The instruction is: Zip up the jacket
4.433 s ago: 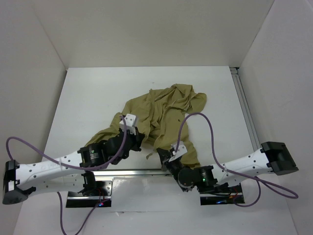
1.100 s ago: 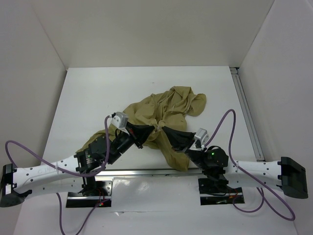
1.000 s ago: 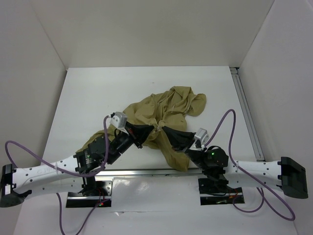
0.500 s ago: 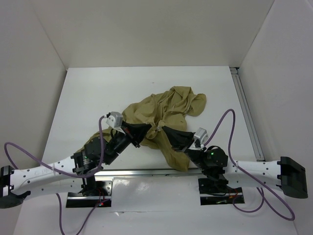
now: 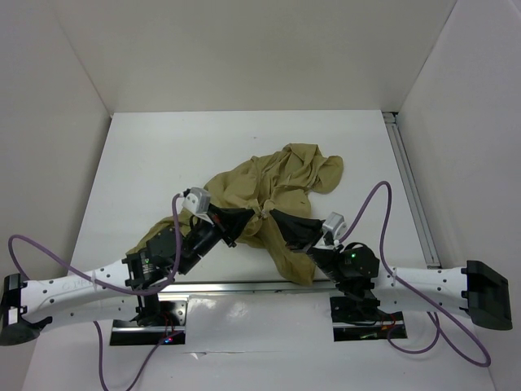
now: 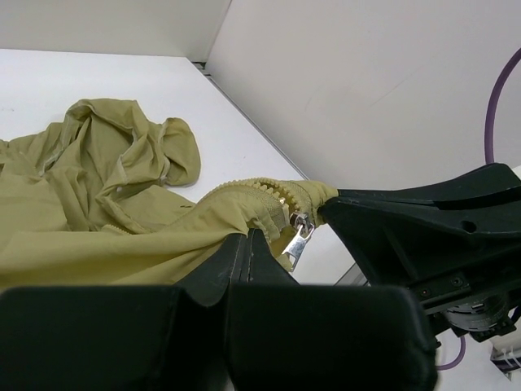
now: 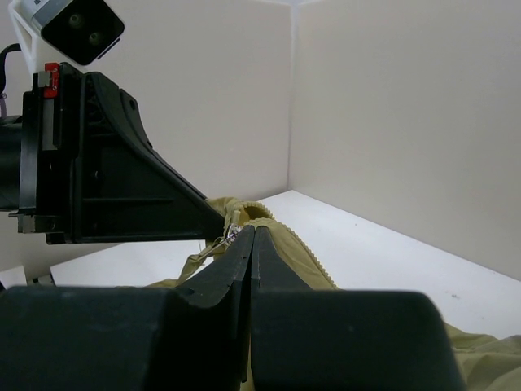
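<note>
We see the jacket [image 5: 281, 183] lying crumpled near the middle of the white counter [image 5: 155, 155]. Most of its olive-tan cloth is heaped toward the far right. One stretch trails to the near left under the left arm, and another fold hangs toward the near edge between the two arm bases. At the near side of the heap a ridge of fabric is lifted off the counter, and both arms meet there tip to tip. The left gripper [image 6: 246, 236] has its fingers pressed together on the jacket's front edge, with cloth spreading away from the pinch to the left in its wrist view. Just past its tips the row of zipper teeth [image 6: 256, 186] curves over the raised edge, and the small metal zipper pull [image 6: 298, 236] dangles tilted below it, right beside the dark fingers of the other arm. The right gripper [image 7: 251, 230] is likewise closed tight on the same edge of the jacket, with a toothed strip running away from its tips to the right. The black body of the left gripper sits directly opposite it, almost touching. A purple cable [image 5: 366, 208] loops above the right arm.
</note>
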Controlling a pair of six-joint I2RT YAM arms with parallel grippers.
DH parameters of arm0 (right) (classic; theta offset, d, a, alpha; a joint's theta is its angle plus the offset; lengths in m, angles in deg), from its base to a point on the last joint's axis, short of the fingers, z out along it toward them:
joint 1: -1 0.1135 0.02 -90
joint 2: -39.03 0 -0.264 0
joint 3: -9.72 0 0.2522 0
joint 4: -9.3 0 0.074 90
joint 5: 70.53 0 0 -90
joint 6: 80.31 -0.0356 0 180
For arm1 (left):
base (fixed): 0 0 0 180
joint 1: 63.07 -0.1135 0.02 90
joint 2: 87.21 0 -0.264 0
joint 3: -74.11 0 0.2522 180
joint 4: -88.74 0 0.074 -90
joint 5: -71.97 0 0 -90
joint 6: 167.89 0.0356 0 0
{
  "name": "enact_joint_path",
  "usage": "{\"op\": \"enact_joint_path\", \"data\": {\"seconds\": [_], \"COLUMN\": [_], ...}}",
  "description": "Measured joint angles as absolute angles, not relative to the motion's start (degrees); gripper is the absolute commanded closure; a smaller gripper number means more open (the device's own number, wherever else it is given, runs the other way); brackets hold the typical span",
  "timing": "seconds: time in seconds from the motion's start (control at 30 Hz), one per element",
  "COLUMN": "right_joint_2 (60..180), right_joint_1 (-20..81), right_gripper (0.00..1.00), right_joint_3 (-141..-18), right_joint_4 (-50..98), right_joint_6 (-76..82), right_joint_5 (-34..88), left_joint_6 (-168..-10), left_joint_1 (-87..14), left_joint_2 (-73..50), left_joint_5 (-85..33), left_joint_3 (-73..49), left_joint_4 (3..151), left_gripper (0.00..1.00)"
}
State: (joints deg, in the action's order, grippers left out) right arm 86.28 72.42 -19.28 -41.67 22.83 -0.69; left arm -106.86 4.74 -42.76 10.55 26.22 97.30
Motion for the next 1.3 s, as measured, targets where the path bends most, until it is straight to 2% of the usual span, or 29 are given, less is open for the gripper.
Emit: {"op": "enact_joint_path", "data": {"seconds": [1.3], "right_joint_2": [87.3], "right_joint_1": [72.4], "right_gripper": [1.0], "right_joint_3": [-19.4], "right_joint_4": [-42.9], "right_joint_6": [22.4], "right_joint_5": [-2.5], "left_joint_6": [-106.8], "left_joint_1": [4.7], "left_joint_2": [-40.4], "left_joint_5": [7.4], "left_joint_3": [26.3], "left_joint_4": [97.9], "left_gripper": [1.0]}}
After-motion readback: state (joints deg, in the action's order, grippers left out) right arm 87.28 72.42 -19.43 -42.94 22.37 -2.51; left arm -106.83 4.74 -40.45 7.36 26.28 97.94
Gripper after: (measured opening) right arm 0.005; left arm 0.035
